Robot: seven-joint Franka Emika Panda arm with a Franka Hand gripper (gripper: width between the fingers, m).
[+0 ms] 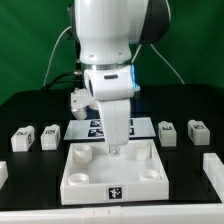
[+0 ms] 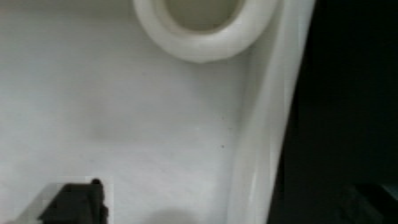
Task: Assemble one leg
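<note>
Four white blocks lie loose on the black table (image 1: 30, 105), none in the hand. One leg (image 1: 49, 134) and a second leg (image 1: 22, 138) sit left of the square panel (image 1: 110, 172), while a third leg (image 1: 168, 131) and a fourth leg (image 1: 197, 131) sit right of it. The gripper (image 1: 116, 150) hangs low over the panel's far middle. In the wrist view its dark fingertips (image 2: 71, 205) stand wide apart with the panel's raised edge and black table between them, near a round corner socket (image 2: 210, 50). The marker board (image 1: 92, 127) lies beyond the panel. A green wall (image 1: 30, 40) backs the scene.
</note>
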